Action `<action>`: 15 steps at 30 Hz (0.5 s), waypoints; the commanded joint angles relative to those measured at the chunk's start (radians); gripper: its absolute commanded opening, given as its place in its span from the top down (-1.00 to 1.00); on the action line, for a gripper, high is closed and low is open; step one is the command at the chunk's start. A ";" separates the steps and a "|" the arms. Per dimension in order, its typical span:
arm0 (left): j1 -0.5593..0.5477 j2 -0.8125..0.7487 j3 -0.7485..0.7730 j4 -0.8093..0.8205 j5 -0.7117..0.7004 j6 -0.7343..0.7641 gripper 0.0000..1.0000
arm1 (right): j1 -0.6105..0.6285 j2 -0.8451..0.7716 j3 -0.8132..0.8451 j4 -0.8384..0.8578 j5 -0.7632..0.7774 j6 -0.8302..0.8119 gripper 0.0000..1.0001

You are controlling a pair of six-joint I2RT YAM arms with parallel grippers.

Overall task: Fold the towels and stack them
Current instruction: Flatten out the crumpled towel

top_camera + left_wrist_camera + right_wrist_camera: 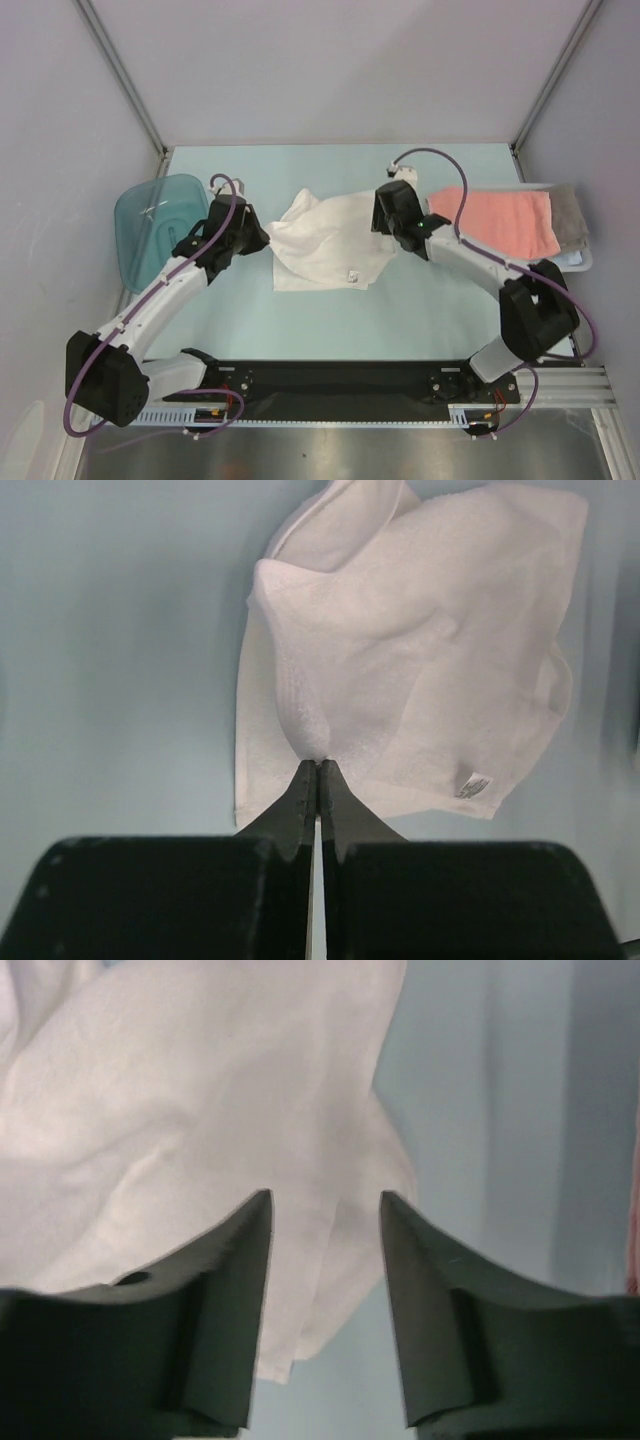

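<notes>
A white towel (325,245) lies rumpled in the middle of the table, its label (353,277) near the front corner. My left gripper (262,238) is shut on the towel's left edge (312,742), pinching a fold of cloth. My right gripper (385,215) stands open over the towel's right edge (330,1260), the cloth lying between and beneath its fingers, not gripped. A salmon-pink towel (500,220) lies folded on a grey towel (570,212) at the right.
A translucent blue tub (155,225) sits at the left edge, close to my left arm. The pink and grey stack rests on a white basket (575,260) at the right. Enclosure walls stand all round.
</notes>
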 commanded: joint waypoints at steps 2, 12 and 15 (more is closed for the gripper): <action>-0.009 -0.004 -0.015 0.074 0.034 -0.011 0.99 | 0.110 -0.158 -0.168 -0.046 -0.073 0.140 0.08; -0.009 -0.025 -0.032 0.080 0.040 0.004 0.99 | 0.260 -0.192 -0.345 -0.019 -0.045 0.300 0.14; -0.009 -0.024 -0.035 0.080 0.050 0.007 0.99 | 0.259 -0.180 -0.366 0.011 -0.061 0.312 0.09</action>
